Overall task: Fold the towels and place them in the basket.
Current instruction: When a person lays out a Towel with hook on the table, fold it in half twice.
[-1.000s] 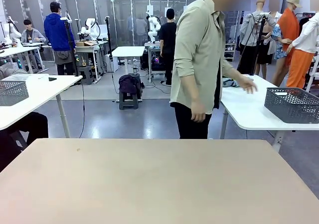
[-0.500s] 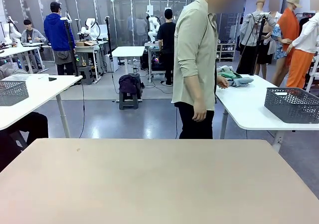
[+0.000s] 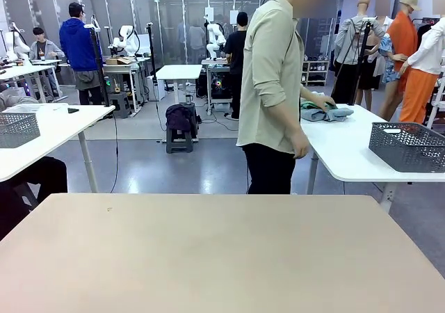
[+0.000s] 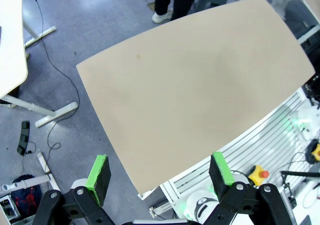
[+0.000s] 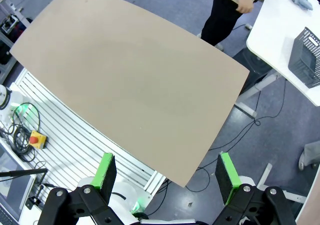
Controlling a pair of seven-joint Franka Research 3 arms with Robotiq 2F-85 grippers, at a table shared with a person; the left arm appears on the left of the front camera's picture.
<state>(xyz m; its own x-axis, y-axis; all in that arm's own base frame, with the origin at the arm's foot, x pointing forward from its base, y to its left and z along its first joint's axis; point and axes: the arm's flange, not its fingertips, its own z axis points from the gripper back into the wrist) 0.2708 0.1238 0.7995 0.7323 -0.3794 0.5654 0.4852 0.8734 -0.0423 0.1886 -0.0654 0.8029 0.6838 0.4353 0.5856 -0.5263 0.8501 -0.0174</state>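
Towels (image 3: 332,115) bunched on far white surface (image 3: 344,156), partly hidden by person's hand (image 3: 320,104); basket (image 3: 409,146) cut off at edge. Left gripper (image 4: 159,170), right gripper (image 5: 166,171): wide open, empty.

Blue-grey and green towels (image 3: 325,113), dark grey mesh basket (image 3: 407,148), plain beige table (image 3: 208,257).

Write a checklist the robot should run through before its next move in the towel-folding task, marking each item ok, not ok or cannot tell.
1. Left tool open and empty: ok.
2. Right tool open and empty: ok.
3. Towels on the beige table: not ok; they lie bunched on the white side table under the person's hand.
4. Basket on the beige table: not ok; it stands on the side table.
5. Towel count: cannot tell.
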